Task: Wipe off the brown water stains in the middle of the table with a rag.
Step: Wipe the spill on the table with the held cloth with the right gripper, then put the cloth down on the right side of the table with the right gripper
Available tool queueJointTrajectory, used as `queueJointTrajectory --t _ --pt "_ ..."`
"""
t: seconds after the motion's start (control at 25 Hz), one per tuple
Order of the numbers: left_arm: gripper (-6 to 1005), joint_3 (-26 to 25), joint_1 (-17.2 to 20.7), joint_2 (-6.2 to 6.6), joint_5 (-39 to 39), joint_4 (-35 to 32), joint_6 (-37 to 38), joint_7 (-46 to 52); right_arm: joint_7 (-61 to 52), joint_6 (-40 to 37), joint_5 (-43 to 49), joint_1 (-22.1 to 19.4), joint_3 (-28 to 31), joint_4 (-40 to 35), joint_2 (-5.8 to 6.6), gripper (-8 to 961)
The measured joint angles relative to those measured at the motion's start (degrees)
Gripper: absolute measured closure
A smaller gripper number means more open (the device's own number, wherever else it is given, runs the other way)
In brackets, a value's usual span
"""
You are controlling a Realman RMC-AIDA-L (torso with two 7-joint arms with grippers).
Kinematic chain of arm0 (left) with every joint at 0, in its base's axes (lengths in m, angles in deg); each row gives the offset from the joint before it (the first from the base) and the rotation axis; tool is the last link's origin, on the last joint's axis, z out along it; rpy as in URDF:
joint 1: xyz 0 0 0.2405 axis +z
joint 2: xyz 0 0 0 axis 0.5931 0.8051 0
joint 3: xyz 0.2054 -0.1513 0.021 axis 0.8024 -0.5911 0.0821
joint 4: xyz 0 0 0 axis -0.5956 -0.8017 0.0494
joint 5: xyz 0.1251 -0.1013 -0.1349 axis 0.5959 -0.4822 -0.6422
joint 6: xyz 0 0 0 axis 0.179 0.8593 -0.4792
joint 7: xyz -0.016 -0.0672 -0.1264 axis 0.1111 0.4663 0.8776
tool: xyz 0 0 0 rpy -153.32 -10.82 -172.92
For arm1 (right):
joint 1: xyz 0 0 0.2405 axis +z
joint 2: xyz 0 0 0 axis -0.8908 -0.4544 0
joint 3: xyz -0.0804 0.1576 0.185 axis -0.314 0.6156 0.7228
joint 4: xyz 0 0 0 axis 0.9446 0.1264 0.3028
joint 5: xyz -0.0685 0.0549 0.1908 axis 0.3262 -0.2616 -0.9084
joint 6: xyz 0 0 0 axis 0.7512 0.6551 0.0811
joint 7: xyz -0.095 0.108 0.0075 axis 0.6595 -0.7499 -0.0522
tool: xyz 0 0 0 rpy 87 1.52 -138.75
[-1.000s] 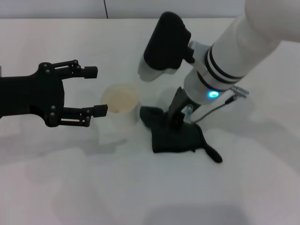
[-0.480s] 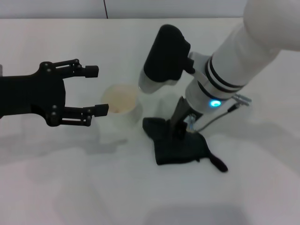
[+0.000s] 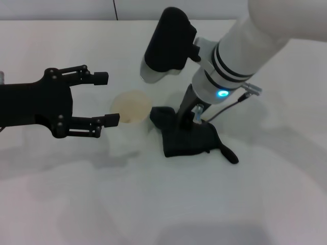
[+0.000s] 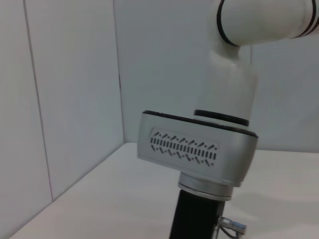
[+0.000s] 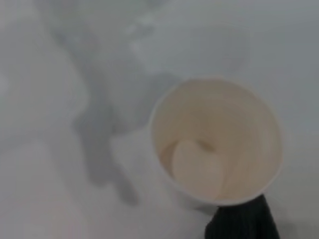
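While the rag [image 3: 188,139] lies crumpled mid-tabletop [image 3: 163,204], touching the white cup [image 3: 132,113], the right hand [image 3: 188,118] presses down on it, fingers nearly closed. Left hand [image 3: 104,98] hovers spread beside the cup.

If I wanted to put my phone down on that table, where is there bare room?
The near strip of the table, in front of the rag and cup, lies bare. So does the far edge behind the left gripper. The middle is crowded: the cup, rag and right gripper sit close together.
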Motion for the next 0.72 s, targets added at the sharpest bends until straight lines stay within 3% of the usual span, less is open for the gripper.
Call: queueJointTrajectory --t 0.48,0.72 --pt "124 -0.05 0.32 -0.56 -0.07 0.1 -0.36 -0.08 -0.09 5.76 0.68 4.49 0.72 9.79 0.0 759" --pt "124 -0.06 0.59 -0.67 -0.1 0.09 -0.36 -0.08 -0.11 6.14 2.45 4.08 4.92 11.37 0.0 755"
